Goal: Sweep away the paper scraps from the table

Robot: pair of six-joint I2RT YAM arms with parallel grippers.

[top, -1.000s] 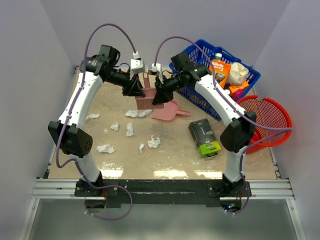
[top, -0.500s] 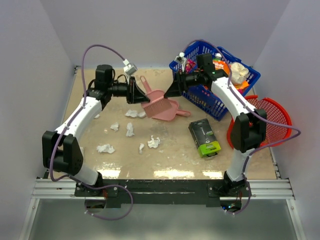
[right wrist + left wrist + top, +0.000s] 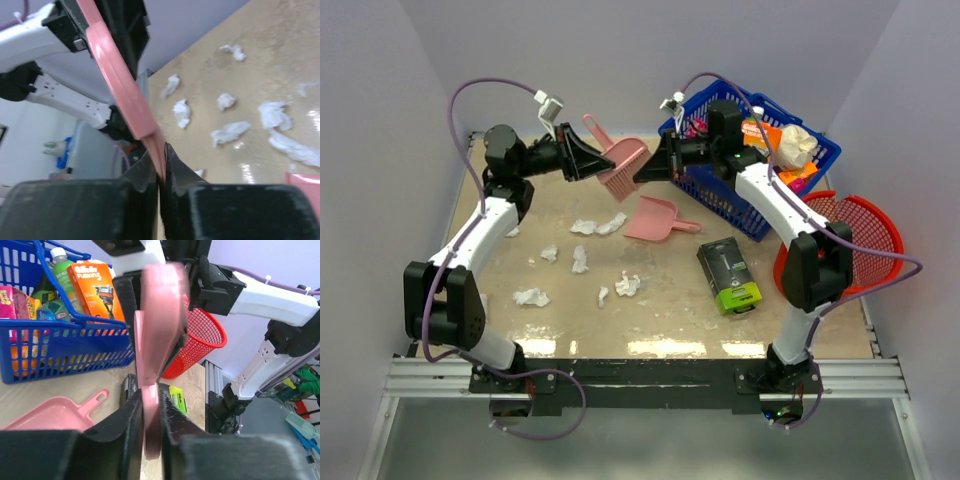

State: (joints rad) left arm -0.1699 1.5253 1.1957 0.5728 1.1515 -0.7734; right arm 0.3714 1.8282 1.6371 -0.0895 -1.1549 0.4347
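Pale walls close in a beige, sand-mottled worktop (image 3: 670,300) seen from above. Across its left and middle part lie the paper scraps (image 3: 530,297), small crumpled white bits scattered from the left edge toward the centre of the frame, the rightmost clump lying just left of a pink dustpan (image 3: 655,218) that rests flat on the worktop. Above them, in the upper middle of the frame, a pink brush (image 3: 623,160) is held off the surface between both arms. The left fingers (image 3: 582,160) are clamped on it from the left, and the right fingers (image 3: 644,168) are pinched tight on a thin pink edge of it from the right, as each wrist view shows. Right of centre lies a green-and-black box (image 3: 728,275). At the upper right stands a blue basket (image 3: 725,195) full of packages, and a red basket (image 3: 860,225) sits at the right edge
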